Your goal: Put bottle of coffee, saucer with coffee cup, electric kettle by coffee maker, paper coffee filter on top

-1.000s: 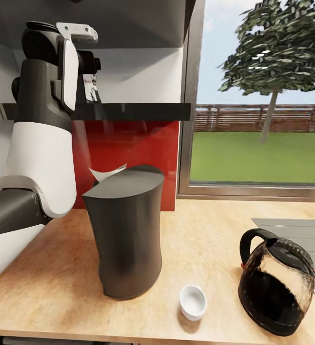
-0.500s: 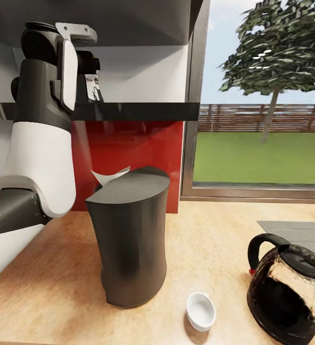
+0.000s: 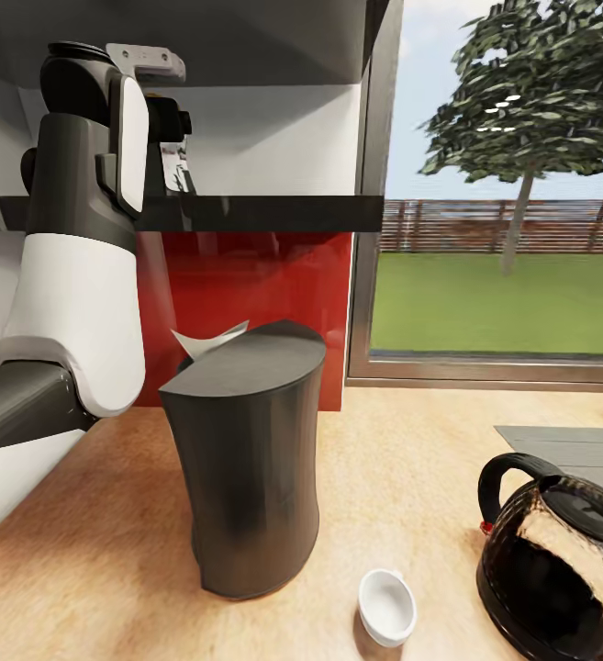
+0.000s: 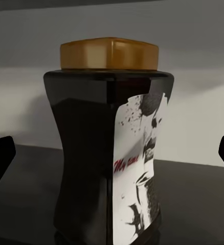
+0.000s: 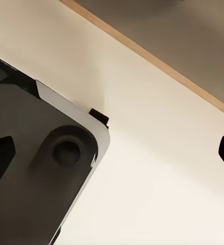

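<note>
Your left gripper [image 4: 112,153] is spread wide, a fingertip either side of the bottle of coffee [image 4: 109,148], not touching it. The bottle stands upright on the kitchen shelf [image 3: 264,213], above the coffee maker [image 3: 246,459]. Your right gripper [image 5: 112,153] is spread too.

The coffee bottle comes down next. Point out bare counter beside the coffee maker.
Bare kitchen countertop lies between the coffee maker and the window, and between it and the left arm. It is crowded near the front, where the coffee cup and electric kettle stand.
</note>
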### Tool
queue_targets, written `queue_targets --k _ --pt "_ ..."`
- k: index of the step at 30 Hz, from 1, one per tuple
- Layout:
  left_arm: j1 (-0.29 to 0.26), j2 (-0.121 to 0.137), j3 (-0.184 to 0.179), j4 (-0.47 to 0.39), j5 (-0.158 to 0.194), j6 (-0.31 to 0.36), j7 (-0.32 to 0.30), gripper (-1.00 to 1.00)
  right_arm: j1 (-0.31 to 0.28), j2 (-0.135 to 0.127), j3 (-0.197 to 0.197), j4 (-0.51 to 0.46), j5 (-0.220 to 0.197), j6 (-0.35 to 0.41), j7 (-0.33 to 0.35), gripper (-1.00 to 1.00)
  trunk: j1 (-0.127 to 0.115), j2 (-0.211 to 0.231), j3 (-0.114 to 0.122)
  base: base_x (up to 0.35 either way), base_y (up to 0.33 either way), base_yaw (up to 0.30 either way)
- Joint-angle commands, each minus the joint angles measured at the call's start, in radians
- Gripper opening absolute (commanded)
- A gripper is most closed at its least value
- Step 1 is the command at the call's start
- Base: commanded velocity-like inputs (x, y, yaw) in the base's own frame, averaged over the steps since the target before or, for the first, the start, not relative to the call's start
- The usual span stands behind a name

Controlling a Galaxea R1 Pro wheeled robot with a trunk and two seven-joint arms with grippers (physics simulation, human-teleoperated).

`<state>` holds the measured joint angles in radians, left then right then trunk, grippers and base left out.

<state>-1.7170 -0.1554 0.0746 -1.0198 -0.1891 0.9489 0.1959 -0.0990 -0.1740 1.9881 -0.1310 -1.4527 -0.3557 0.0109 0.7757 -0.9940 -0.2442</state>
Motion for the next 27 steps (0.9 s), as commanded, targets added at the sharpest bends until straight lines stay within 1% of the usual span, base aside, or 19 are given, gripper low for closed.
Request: queue_targets --k 1,7,16,21,27 --pt "-0.001 -0.001 0.002 0.0 -0.004 0.003 -0.001 1.0 -0.001 -0.001 0.006 -0.002 -0.011 -0.004 0.001 1.0 0.0 -0.001 -0.001 0.003 0.0 0.0" --pt "-0.001 -0.001 0.002 -0.001 -0.004 0.003 -0.001 1.0 -0.001 -0.001 0.006 -0.002 -0.011 -0.003 0.001 1.0 0.0 -0.001 -0.001 0.103 0.0 0.0" --pt "-0.001 -0.001 0.002 0.0 -0.004 0.004 -0.001 1.0 -0.001 -0.001 0.006 -0.002 -0.011 -0.003 0.001 1.0 0.0 -0.001 -0.001 0.03 0.0 0.0" --pt "-0.001 0.0 0.002 0.002 -0.004 0.003 -0.001 1.0 -0.001 -0.001 0.006 -0.002 -0.011 -0.003 0.001 1.0 0.0 -0.001 -0.001 0.122 0.0 0.0" --pt "-0.001 0.0 0.002 0.004 -0.004 0.004 -0.001 1.0 -0.001 -0.001 0.006 -0.002 -0.011 -0.003 0.001 1.0 0.0 -0.001 -0.001 0.033 0.0 0.0"
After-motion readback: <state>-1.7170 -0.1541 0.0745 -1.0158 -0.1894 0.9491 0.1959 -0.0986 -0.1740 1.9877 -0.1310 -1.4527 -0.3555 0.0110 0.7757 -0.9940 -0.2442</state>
